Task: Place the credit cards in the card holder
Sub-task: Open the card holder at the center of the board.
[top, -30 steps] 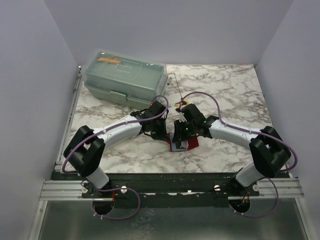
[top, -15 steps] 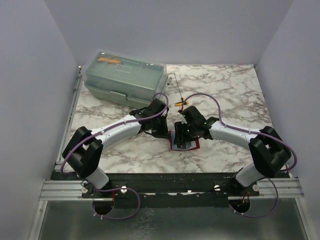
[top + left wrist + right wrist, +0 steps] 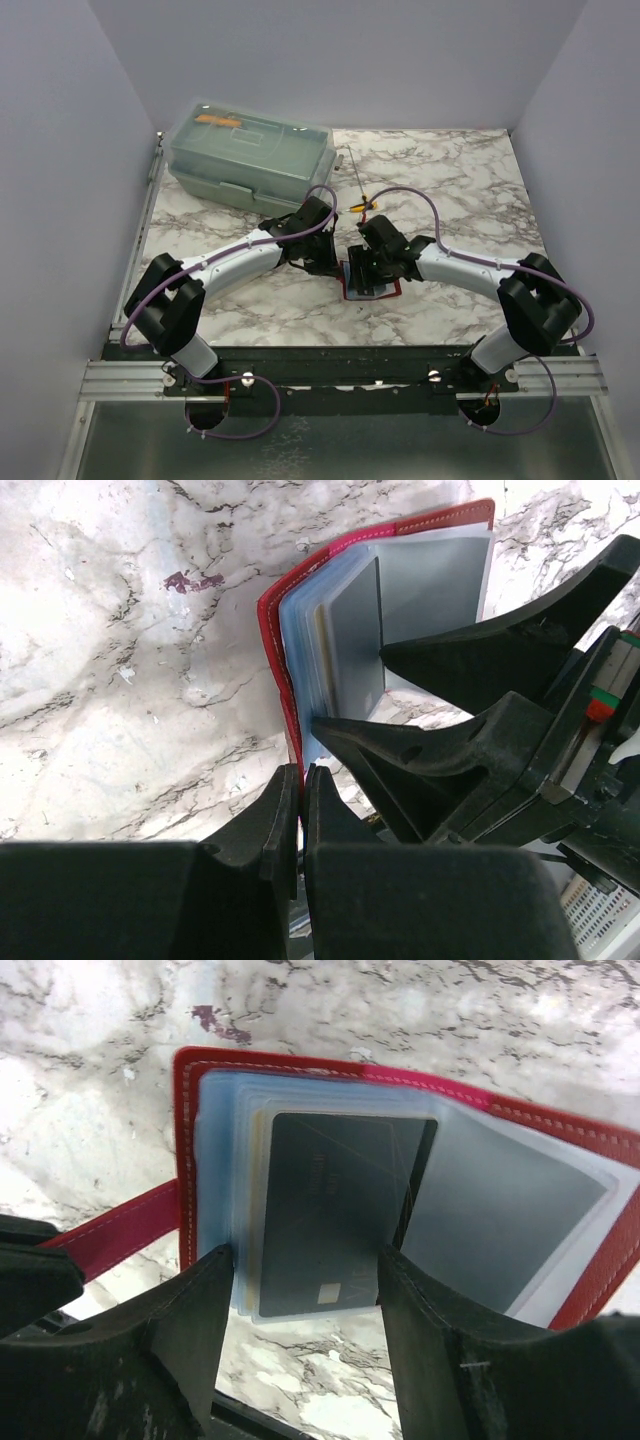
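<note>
The red card holder lies open on the marble between the two arms, its clear sleeves fanned out. One dark blue-grey credit card sits inside a sleeve, chip end towards me; it also shows in the left wrist view. My right gripper is open, one finger on each side of the card and sleeves, gripping nothing. My left gripper is shut on the holder's red strap at its edge. A tan edge of another credit card shows behind the dark one.
A pale green lidded plastic case stands at the back left. A thin rod with a yellow-orange piece lies just behind the grippers. Plain walls close the table on three sides.
My right gripper's jaws have spread apart and let go of the card, which now rests in the sleeve. The holder has settled flatter and slightly right. The left gripper stays shut.
</note>
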